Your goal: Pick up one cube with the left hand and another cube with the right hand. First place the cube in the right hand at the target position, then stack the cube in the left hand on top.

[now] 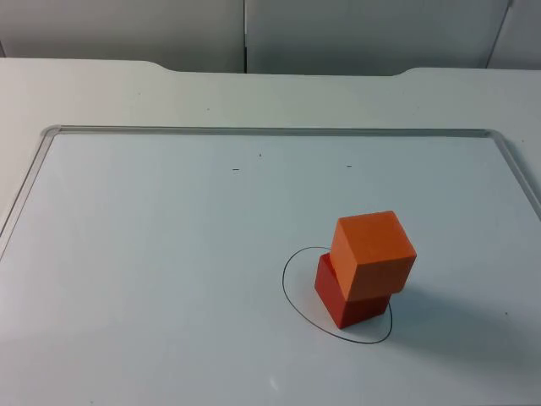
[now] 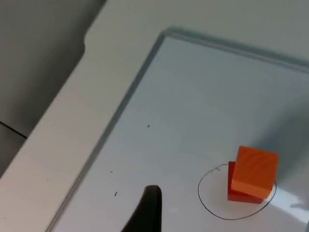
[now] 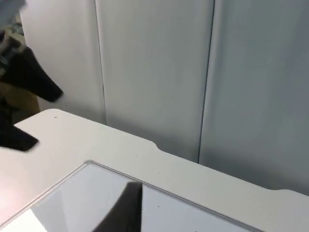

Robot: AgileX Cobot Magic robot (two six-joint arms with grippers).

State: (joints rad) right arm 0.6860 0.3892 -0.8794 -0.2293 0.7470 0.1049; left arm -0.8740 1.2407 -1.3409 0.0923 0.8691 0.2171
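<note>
Stacked already: bright orange wooden cube [image 1: 374, 251] on top of darker red wooden cube [image 1: 345, 298], lower right of centre in the top view, inside the thin black hand-drawn oval [image 1: 292, 264] marking the target on the white table top [image 1: 152, 279].

Sits crooked, though (top cube twisted relative to the 1 below and overhanging toward the upper right edge). Same offset seen from the left wrist view.

Left gripper [image 2: 147, 210] drawn back from the stack, out of the top view, touching nothing; only 1 black fingertip visible, so cannot tell whether spread or closed. Right gripper [image 3: 126, 208] pulled well away, aimed at the table's far edge and grey partition wall [image 3: 154, 72]; grip state likewise impossible to tell.

Main risk: toppling. Any sideways brush by the left arm, or a table jolt, could probably tip the overhanging cube off. Safer further retreat likely straight up and away.
</note>
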